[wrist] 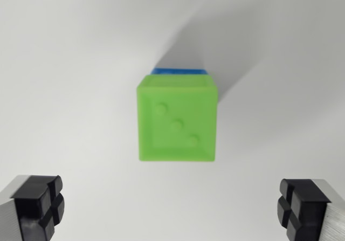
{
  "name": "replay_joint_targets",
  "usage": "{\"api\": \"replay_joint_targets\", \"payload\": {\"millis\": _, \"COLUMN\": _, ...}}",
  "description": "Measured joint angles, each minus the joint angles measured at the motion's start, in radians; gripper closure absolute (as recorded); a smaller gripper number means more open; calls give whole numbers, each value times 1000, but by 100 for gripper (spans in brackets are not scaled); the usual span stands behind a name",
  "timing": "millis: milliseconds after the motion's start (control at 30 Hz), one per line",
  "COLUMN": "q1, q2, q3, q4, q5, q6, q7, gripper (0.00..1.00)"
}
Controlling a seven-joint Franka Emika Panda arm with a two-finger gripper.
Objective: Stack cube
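Observation:
A green cube (177,119) with three raised dots on its top face fills the middle of the wrist view. It rests on a blue cube (179,70), of which only a thin strip shows past the green cube's far edge. My gripper (171,206) is open, its black fingertips (39,202) standing far apart at the bottom corners, nearer the camera than the stack. Nothing lies between the fingers.
The stack stands on a plain white table (64,79). A soft shadow (215,36) runs from the cubes toward the upper right.

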Motion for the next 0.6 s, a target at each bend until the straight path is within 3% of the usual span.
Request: {"api": "replay_joint_targets", "payload": {"millis": 600, "q1": 0, "q2": -113, "q3": -1, "q4": 63, "q5": -31, "q6": -172, "q7": 22, "gripper": 0}}
